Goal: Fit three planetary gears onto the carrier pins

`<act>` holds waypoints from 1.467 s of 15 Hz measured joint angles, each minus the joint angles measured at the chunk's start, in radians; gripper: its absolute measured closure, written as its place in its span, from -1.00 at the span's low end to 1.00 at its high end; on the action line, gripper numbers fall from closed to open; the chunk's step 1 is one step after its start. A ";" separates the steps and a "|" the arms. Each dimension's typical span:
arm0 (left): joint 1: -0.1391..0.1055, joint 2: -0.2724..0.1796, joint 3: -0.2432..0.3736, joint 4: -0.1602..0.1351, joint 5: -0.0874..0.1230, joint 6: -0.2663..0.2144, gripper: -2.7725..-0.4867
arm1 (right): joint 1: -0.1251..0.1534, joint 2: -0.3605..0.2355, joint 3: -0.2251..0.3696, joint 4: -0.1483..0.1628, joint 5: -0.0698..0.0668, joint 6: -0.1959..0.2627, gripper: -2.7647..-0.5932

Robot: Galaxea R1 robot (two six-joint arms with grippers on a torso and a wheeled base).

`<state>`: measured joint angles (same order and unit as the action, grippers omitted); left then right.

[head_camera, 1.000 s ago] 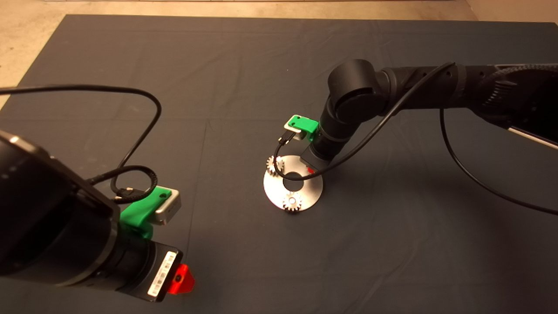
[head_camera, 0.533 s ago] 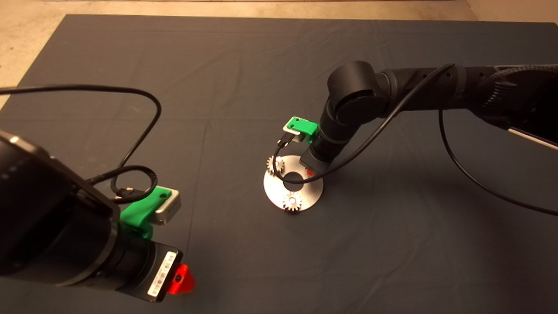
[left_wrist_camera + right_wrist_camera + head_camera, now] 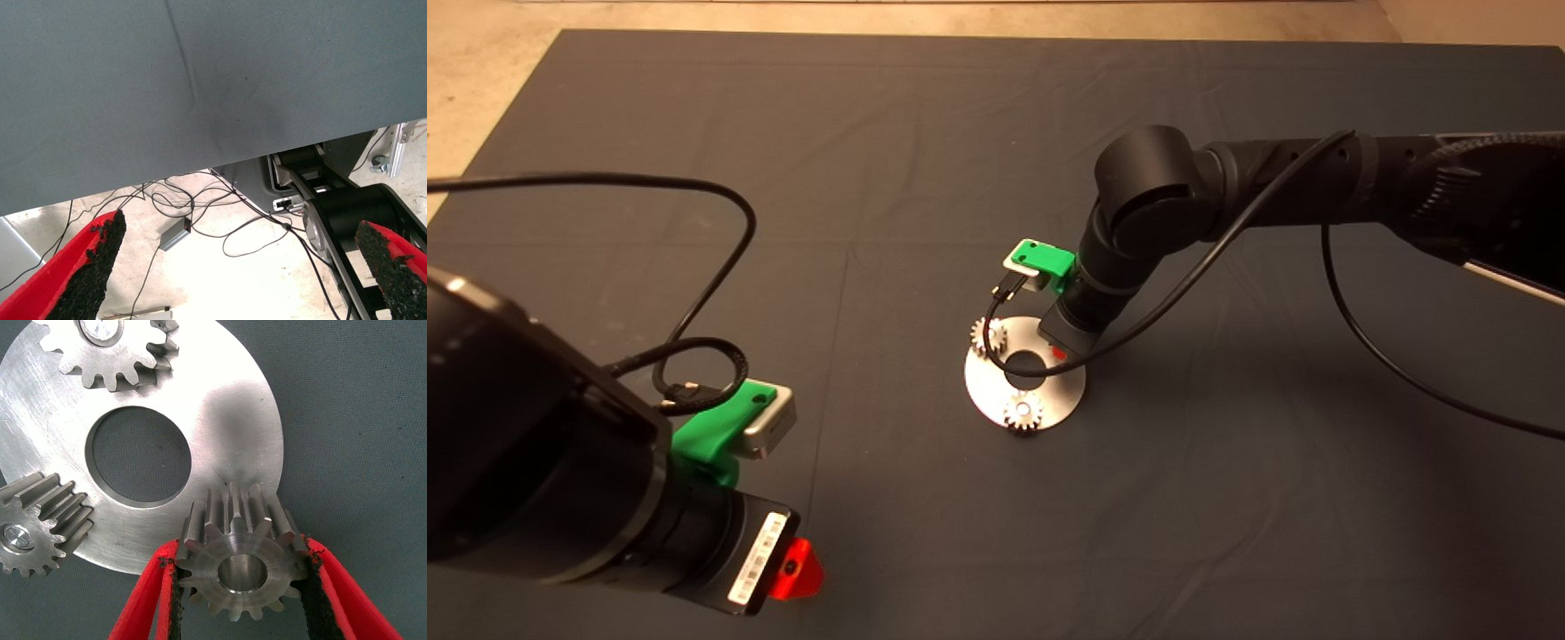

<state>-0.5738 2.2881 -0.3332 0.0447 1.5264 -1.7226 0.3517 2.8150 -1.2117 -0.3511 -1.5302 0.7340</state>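
While my left end effector waits well above the near left of the table, its fingers spread wide on nothing, my right end effector pinches the third gear by its teeth. I hold that gear over the disc edge. The other two gears sit on their pins on the disc.
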 joint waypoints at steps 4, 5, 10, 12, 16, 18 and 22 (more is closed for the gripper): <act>0.000 0.000 0.000 0.000 0.000 0.000 -0.75 | 0.000 0.000 0.000 0.000 0.000 0.000 0.65; 0.000 0.000 0.000 0.000 0.000 0.000 -0.75 | 0.000 0.000 0.000 0.000 0.000 0.000 0.65; 0.000 0.000 0.000 0.000 0.000 0.000 -0.75 | 0.000 0.000 0.000 0.000 0.000 0.000 0.65; 0.000 0.000 0.000 0.000 0.000 0.000 -0.75 | 0.000 0.000 0.000 0.000 0.000 0.000 0.66; 0.000 0.000 0.000 0.000 0.000 0.000 -0.75 | 0.000 -0.001 0.000 0.000 0.000 -0.001 0.66; 0.000 0.000 0.000 0.000 0.000 0.000 -0.75 | 0.000 -0.002 0.000 0.000 0.000 -0.001 0.66; 0.000 0.000 0.000 0.000 0.000 0.000 -0.75 | 0.000 -0.004 0.000 0.000 0.000 -0.001 0.65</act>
<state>-0.5738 2.2881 -0.3332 0.0447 1.5264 -1.7226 0.3515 2.8113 -1.2117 -0.3515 -1.5306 0.7331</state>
